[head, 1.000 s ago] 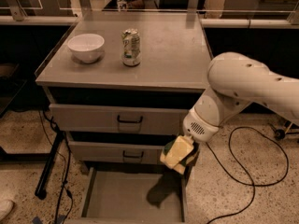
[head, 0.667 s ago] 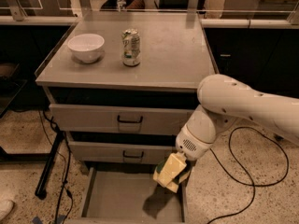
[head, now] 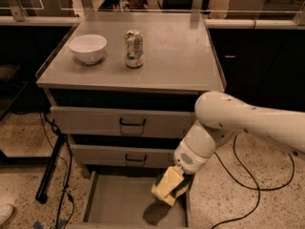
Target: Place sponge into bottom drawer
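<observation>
Three grey metal drawers sit under the flat grey desk (head: 176, 56), and we see the lowest, the wide shallow bottom drawer (head: 119, 205), pulled open. Our white robot arm (head: 238, 123) reaches down at its right side. The pincer (head: 175, 187) is clamped on the small yellow foam sponge (head: 166, 184) with a dark green scouring face, held tilted above the drawer floor near its right wall. A white round bowl (head: 88, 48) and a silver drink can (head: 134, 48) stand apart on the desk.

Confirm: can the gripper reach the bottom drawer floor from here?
Likely yes: the bottom drawer is open, and the gripper holds the sponge just above its bare floor, nothing between.
</observation>
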`<move>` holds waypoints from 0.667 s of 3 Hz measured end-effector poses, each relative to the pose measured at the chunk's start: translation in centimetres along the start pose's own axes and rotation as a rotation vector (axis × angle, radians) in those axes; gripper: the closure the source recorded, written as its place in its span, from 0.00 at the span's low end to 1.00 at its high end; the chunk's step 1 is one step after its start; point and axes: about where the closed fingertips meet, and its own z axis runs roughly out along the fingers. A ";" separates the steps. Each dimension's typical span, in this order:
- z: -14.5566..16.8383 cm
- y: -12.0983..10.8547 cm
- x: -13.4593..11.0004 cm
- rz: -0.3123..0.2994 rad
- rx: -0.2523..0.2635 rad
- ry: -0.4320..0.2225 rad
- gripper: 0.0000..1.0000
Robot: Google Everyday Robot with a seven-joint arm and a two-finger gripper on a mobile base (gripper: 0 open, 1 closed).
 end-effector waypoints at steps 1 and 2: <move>4.3 -1.0 0.2 0.086 -0.007 -0.024 1.00; 7.3 -2.1 -0.3 0.161 -0.012 -0.060 1.00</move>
